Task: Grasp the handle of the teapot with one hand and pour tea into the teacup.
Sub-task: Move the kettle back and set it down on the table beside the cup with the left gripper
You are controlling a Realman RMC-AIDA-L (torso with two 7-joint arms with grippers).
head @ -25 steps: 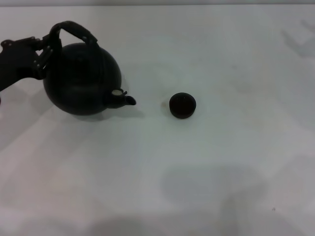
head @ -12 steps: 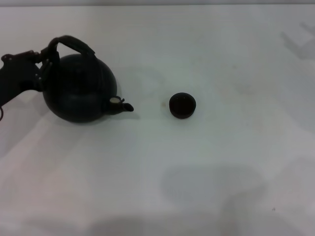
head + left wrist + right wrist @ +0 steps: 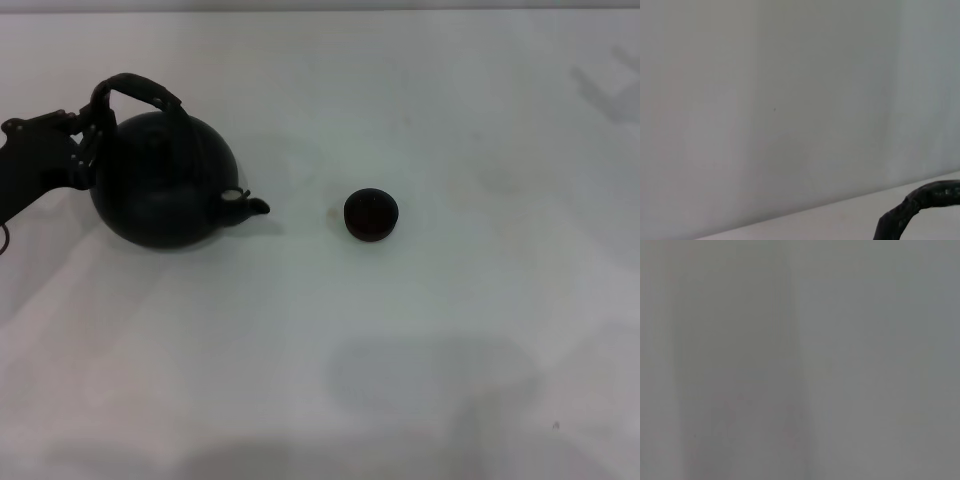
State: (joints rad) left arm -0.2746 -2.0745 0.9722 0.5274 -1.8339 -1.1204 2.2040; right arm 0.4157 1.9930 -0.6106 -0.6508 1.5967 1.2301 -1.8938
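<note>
One tool, the left tool (image 3: 92, 128), clenches the handle (image 3: 140, 90) of the teapot (image 3: 165, 180); the teacup (image 3: 371, 214) sits well apart on the bench (image 3: 450, 330).

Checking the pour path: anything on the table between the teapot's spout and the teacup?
Nothing visible. In the head view only bare white table lies between the spout of the teapot and the teacup. The left gripper is at the handle.

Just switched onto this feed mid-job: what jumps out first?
The big black teapot sits left on the white table, spout aimed at the tiny teacup, which stands apart near the centre. The left gripper has its jaws on the handle at its left end.
</note>
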